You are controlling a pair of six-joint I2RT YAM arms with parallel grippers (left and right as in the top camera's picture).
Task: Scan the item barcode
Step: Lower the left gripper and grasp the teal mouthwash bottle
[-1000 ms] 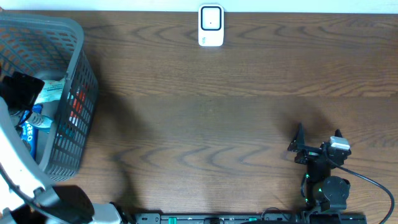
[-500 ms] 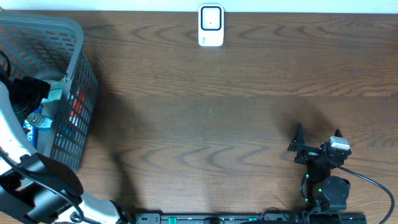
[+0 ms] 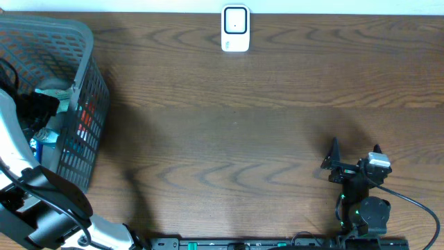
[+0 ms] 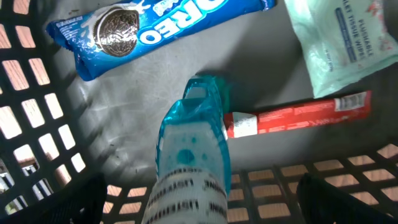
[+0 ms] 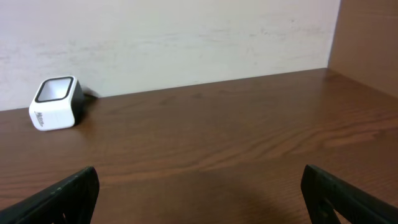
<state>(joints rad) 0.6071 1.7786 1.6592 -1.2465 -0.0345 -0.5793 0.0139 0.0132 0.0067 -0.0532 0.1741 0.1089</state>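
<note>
Left tool (image 4: 202,196), spread, hangs over the translucent blue plastic bottle (image 4: 193,146) in the grey mesh basket (image 3: 84,139); its round body may slip on closing.

My basket (image 3: 87,104) is grey with square holes. Inside the basket I see a blue cookie pack (image 4: 161,28) with white letters, a see-through blue bottle (image 4: 193,149), a red box (image 4: 298,115) and a pale green tissue pack (image 4: 348,37). Outside the basket, the table (image 3: 243,125) is wavy brown, the scanner (image 3: 235,29) white.
</note>
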